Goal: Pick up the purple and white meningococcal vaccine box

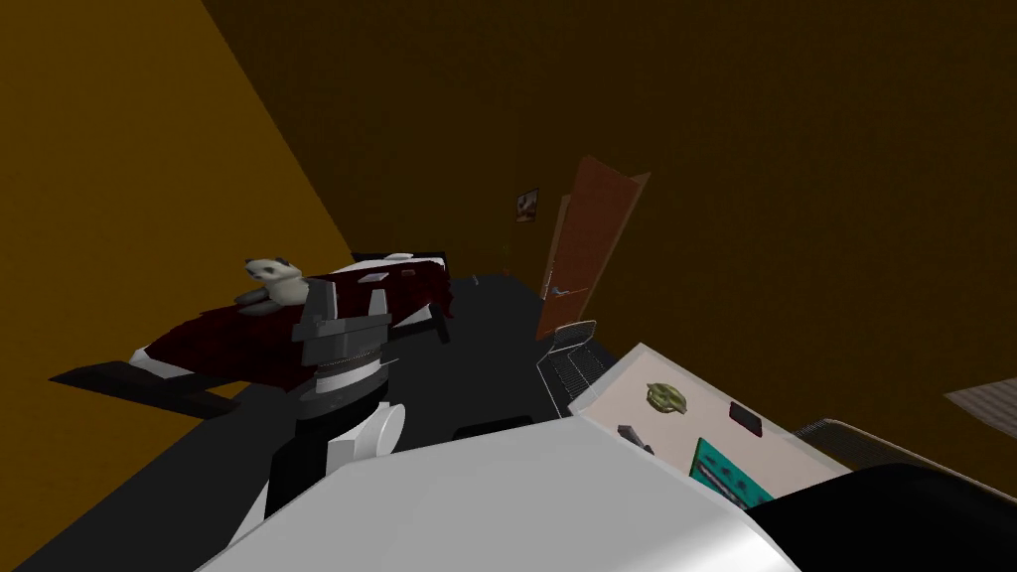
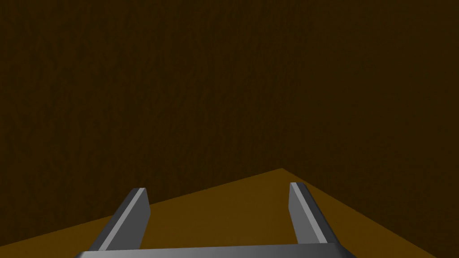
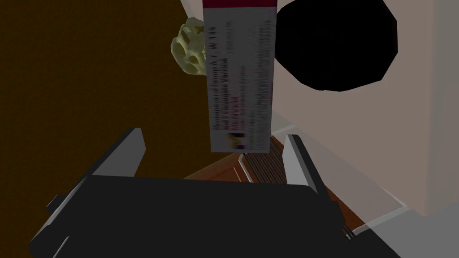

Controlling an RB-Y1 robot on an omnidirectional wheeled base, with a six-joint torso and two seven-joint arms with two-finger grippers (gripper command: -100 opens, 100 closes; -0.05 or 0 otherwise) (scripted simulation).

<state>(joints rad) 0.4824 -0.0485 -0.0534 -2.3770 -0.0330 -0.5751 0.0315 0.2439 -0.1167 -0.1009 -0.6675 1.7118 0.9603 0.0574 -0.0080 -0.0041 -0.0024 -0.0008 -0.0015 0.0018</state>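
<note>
Right pincer (image 3: 213,135) released, blades apart and gripping nothing. Purple and white vaccine box (image 3: 240,80) sits just ahead, in line with the gap, by the pale bench (image 3: 313,116). Holed green lump (image 3: 190,49) is beside the box. Left pincer (image 2: 217,192) also released.

A pale table (image 1: 636,382) sits at four o'clock in the head view. A round green thing (image 1: 666,397) lies on it, with a dark flat rectangle (image 1: 745,418) at its four o'clock, a teal box (image 1: 730,475) at five and a small grey thing (image 1: 634,437) at seven. At nine o'clock a dark red bed (image 1: 248,343) carries a panda toy (image 1: 270,281). In the right wrist view a white box with a purple end (image 3: 240,80) stands just beside the green thing at the table's edge.
</note>
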